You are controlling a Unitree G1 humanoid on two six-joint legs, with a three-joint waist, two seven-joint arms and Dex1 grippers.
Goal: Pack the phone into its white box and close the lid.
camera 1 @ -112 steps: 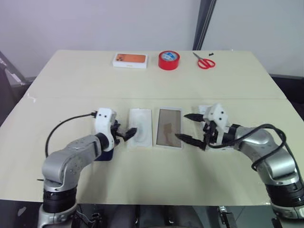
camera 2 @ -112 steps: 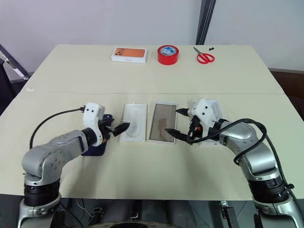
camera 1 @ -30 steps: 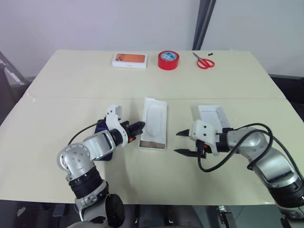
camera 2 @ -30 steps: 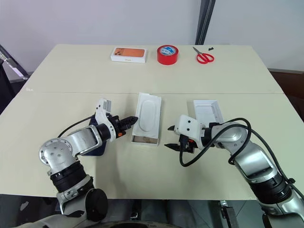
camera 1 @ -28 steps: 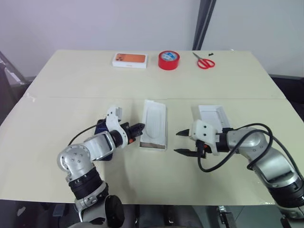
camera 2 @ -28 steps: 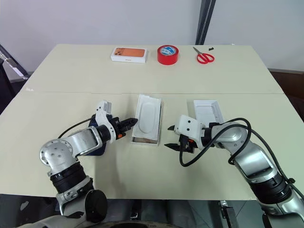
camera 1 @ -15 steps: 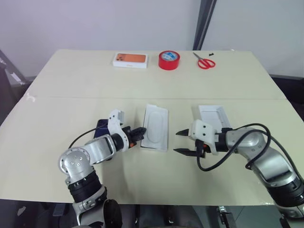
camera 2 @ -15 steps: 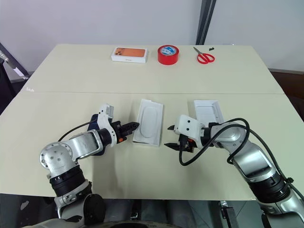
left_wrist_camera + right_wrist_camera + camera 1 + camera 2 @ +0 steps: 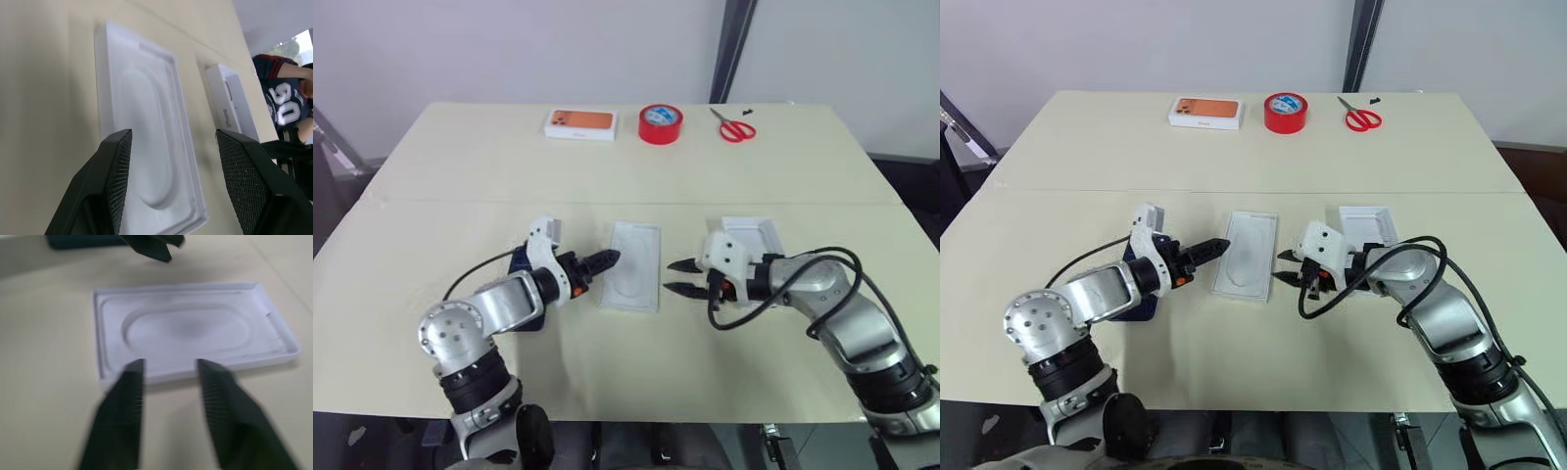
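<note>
Insert-topped white box (image 9: 633,278) flat, mid-table

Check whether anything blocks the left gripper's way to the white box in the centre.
Nothing visible does. The left gripper, fingers open, points at the near edge of the white box, which shows its recessed insert on top. Nothing lies between them.

A person's jersey (image 9: 285,110) reads "90".

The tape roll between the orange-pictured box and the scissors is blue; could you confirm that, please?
Not quite: the left eye view shows the tape roll is red, not blue. It does lie between the orange-pictured box and the scissors.
</note>
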